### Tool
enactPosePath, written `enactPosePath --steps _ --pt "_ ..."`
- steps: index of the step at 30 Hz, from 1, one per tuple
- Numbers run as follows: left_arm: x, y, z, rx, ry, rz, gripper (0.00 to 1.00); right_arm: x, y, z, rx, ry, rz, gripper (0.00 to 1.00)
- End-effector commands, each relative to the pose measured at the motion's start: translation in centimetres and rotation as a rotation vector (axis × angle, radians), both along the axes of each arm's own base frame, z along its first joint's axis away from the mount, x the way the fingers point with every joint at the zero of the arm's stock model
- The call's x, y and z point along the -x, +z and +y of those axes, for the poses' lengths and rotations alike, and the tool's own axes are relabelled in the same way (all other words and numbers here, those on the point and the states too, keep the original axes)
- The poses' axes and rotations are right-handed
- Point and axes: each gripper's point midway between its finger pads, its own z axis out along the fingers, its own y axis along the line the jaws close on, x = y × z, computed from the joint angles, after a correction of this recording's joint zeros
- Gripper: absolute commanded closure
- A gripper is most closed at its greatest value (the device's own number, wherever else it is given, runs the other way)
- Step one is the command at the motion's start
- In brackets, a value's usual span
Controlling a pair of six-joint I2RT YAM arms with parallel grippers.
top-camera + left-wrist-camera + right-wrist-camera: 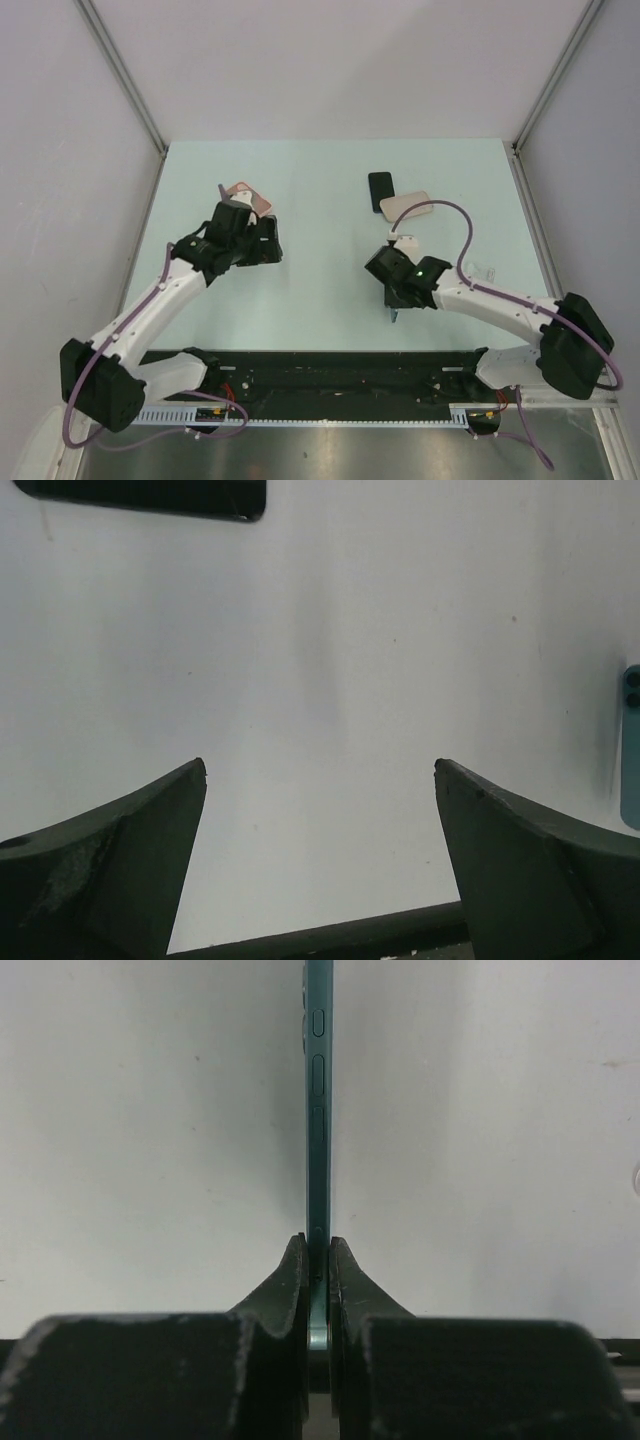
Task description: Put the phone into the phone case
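A teal phone [318,1110] is being pinched edge-on between the pressed-together fingers of the right hand [318,1248], right of centre in the top view. The left hand [320,772] is being held spread wide over the bench [320,300], near a pink case [250,196] at upper left.

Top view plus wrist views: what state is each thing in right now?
Left claw: open, empty.
Right claw: shut on the teal phone.
Teal phone: gripped on edge, not yet in a case.
Pink case: flat on table, not held.
Beige case: flat on table, not held.
Black phone: flat, against the beige case.
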Motion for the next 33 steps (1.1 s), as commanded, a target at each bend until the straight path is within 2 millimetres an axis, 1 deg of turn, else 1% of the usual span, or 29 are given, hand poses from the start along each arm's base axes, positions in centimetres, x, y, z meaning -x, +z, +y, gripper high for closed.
enactPosePath --steps 1,4,5,6,8,9,11,12,13,15,17,18,20,23,28,32,33 --pt "-0.8 3.0 2.6 -0.06 0.093 -0.135 0.0 -0.6 -0.4 0.4 0.121 -0.01 -0.036 1.0" --pt "-0.7 2.9 2.4 -0.04 0.093 -0.133 0.0 -0.7 -0.5 1.2 0.157 -0.002 -0.057 1.0" --pt "-0.8 2.7 2.4 -0.039 0.098 -0.129 0.0 -0.5 -1.0 1.7 0.166 0.006 -0.05 1.0" --pt "-0.9 2.2 2.4 -0.041 0.108 -0.112 0.0 -0.5 -1.0 2.3 0.156 0.011 -0.054 1.0" --pt "-1.1 1.5 3.1 -0.034 0.169 -0.074 0.0 0.2 -1.9 3.4 0.156 0.042 -0.036 1.0" --pt "-1.2 1.0 3.3 -0.036 0.188 -0.051 0.0 0.3 -2.1 4.1 0.144 0.05 -0.037 0.97" --pt "-1.2 0.2 3.9 -0.011 0.235 -0.007 0.0 0.8 -2.5 4.9 0.142 0.056 -0.031 0.96" --pt "-1.3 -0.1 4.0 0.002 0.248 0.01 0.0 0.9 -3.0 4.9 0.16 0.056 -0.021 0.94" --pt "-1.3 -0.4 4.3 0.016 0.261 0.028 0.0 0.9 -3.0 5.3 0.158 0.059 -0.023 0.93" --pt "-1.3 -0.9 4.5 0.028 0.269 0.046 0.0 1.1 -3.3 5.9 0.162 0.068 -0.022 0.85" --pt "-1.2 -1.0 4.7 0.039 0.276 0.053 0.0 1.2 -3.4 6.6 0.154 0.081 -0.026 0.8" --pt "-1.2 -1.2 4.8 0.038 0.284 0.057 0.0 1.3 -3.6 6.9 0.155 0.085 -0.025 0.79" --pt "-1.0 -1.1 4.8 0.049 0.283 0.055 0.0 1.2 -3.6 7.3 0.156 0.083 -0.03 0.77" --pt "-0.7 -1.3 4.4 0.07 0.269 0.068 0.01 1.1 -3.9 7.4 0.175 0.072 -0.045 0.76" --pt "-0.5 -1.6 4.1 0.084 0.257 0.086 0.01 1.1 -4.5 7.7 0.191 0.073 -0.062 0.76" --pt "-0.3 -1.7 4.0 0.095 0.269 0.093 0.0 1.3 -4.8 8.6 0.172 0.094 -0.063 0.76" --pt "-0.3 -2.0 4.1 0.095 0.288 0.1 0.01 1.4 -4.9 8.8 0.165 0.097 -0.059 0.76"
